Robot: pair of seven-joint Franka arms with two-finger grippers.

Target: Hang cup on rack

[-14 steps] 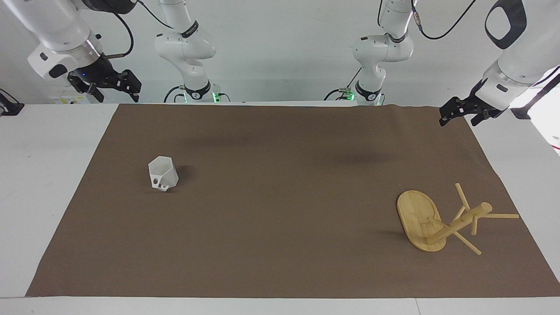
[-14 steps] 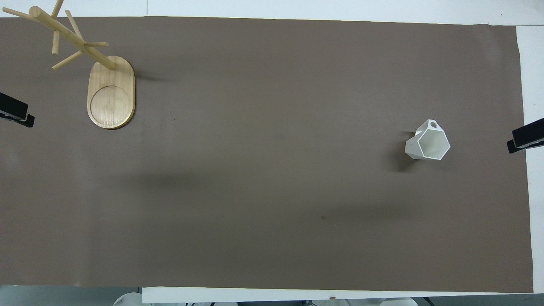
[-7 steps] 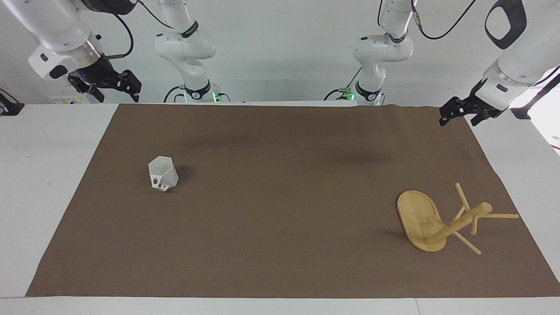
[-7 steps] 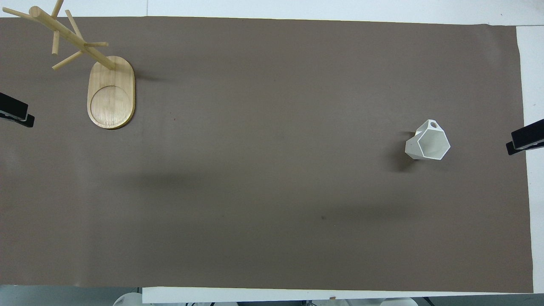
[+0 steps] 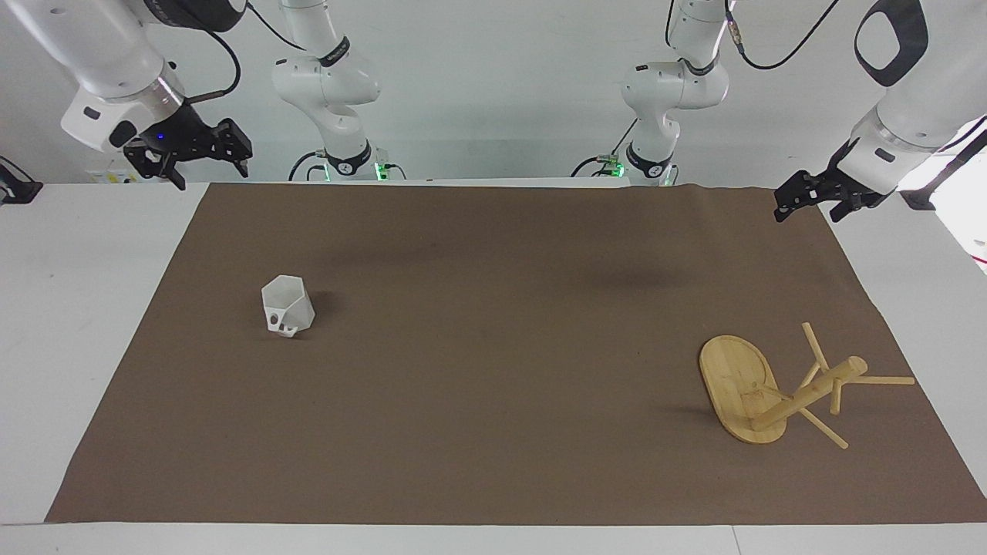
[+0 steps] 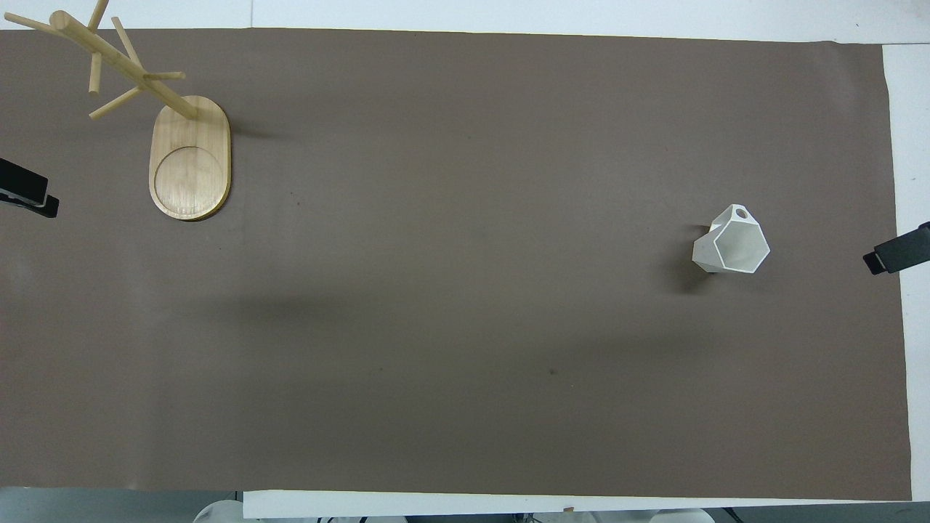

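The white faceted cup (image 5: 287,307) stands mouth up on the brown mat toward the right arm's end; it also shows in the overhead view (image 6: 732,241), its handle on the side farther from the robots. The bamboo rack (image 5: 742,388) stands on its oval base toward the left arm's end, pegs bare; it also shows in the overhead view (image 6: 190,163). My right gripper (image 5: 212,174) is open and empty, raised over the mat's edge at its own end, apart from the cup. My left gripper (image 5: 807,214) is open and empty, raised over the mat's edge at its own end.
The brown mat (image 5: 493,385) covers most of the white table (image 5: 77,308). Two more robot arms stand at the table's robot end (image 5: 331,85). Only the gripper tips show at the overhead view's side edges.
My right gripper has turned slightly. The left arm, cup and rack have not moved.
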